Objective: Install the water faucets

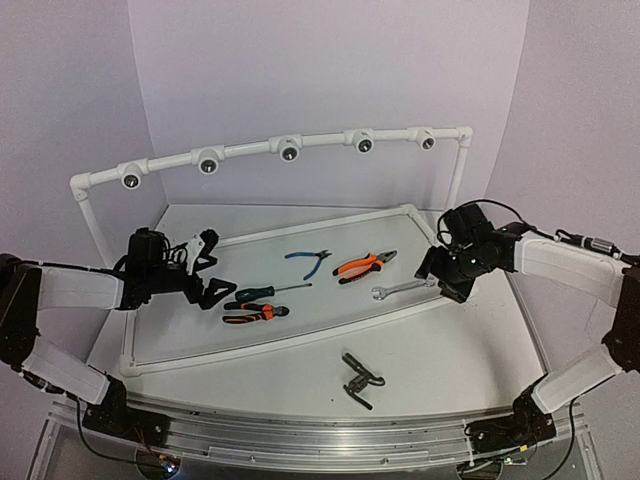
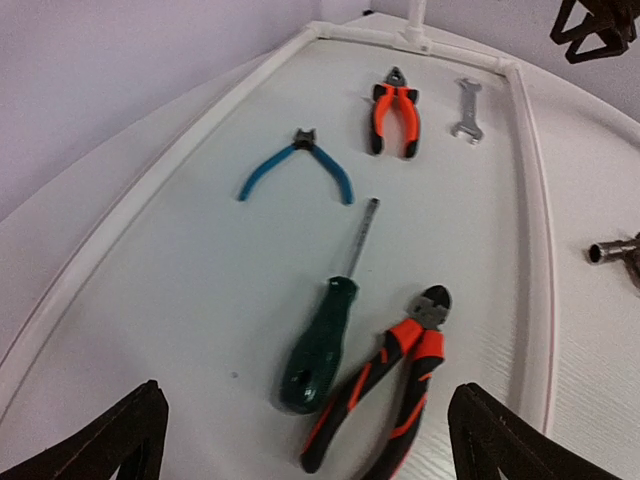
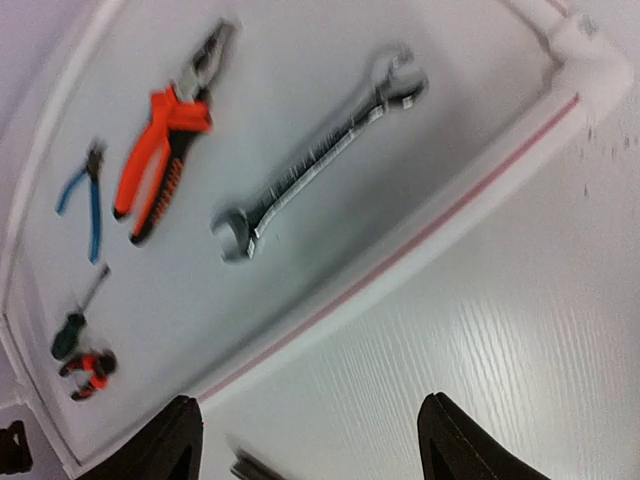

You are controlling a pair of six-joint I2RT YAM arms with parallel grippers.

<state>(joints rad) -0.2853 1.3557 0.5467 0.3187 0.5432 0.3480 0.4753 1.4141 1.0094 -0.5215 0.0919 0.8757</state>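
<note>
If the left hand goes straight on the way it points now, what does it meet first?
Probably the green screwdriver handle, with the orange-and-black cutters close beside it. The open left hand may pass above them; height is unclear.

White-cased left arm and right arm, black joints throughout, black open-frame triangular fingers, thin black cable on the right.

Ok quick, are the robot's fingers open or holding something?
Left gripper: open, holding nothing.
Right gripper: open, holding nothing.
</note>
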